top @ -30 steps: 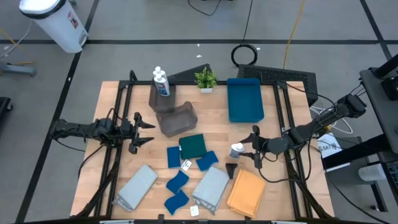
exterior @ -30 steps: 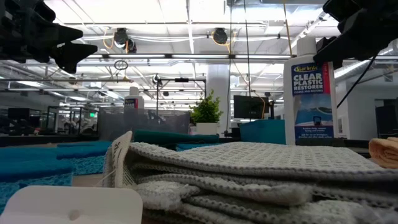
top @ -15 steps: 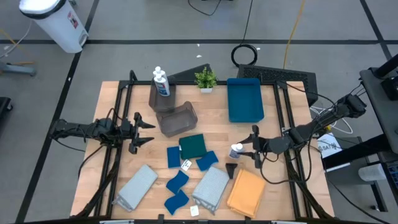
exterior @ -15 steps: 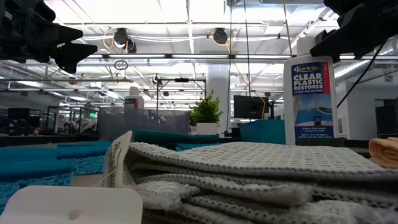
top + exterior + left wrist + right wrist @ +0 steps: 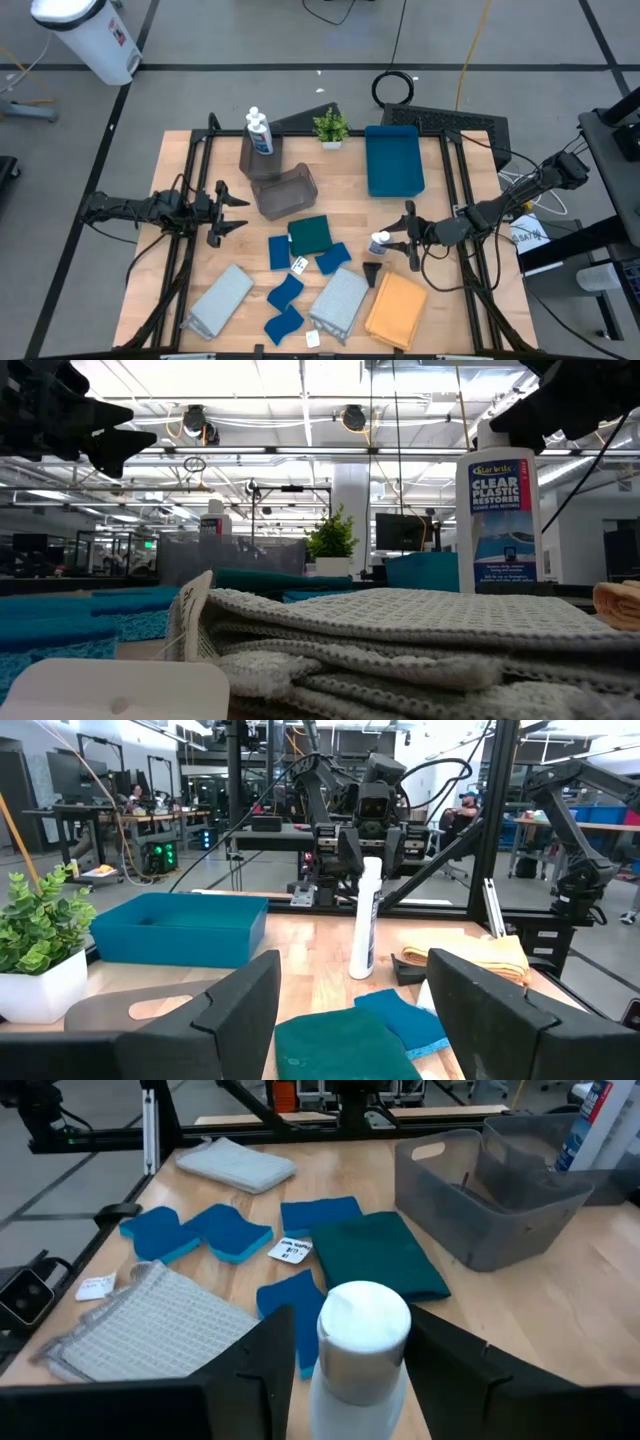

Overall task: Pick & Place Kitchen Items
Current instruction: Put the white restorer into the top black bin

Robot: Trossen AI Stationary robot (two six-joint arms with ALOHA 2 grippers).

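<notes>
Wooden desk (image 5: 350,215), fitted with black frame rails, carrying kitchen items as follows.

White bottle (image 5: 379,242) with blue label: upright, right of centre, between the fingers of the right tool (image 5: 408,238). The fingers flank its cap on both sides with a visible gap; whether they touch it cannot be told.

Two more white bottles (image 5: 258,131): standing in a grey bin (image 5: 259,158) at the far left of the desk. A second grey bin (image 5: 288,191) stands at an angle just beside it.

Dark green cloth (image 5: 311,234): folded, centre of desk, near the upright bottle.

Blue sponges (image 5: 284,308): several scattered around and in front of the green cloth.

Grey cloths (image 5: 339,299): two, folded, at the near edge, one left, one centre.

Orange cloth (image 5: 396,308): folded, near edge, right of the grey one.

Blue tray (image 5: 393,160) and small potted plant (image 5: 331,128): far edge.

Left tool (image 5: 228,211): fingers spread wide, holding nothing, hovering at the left side of the desk.
</notes>
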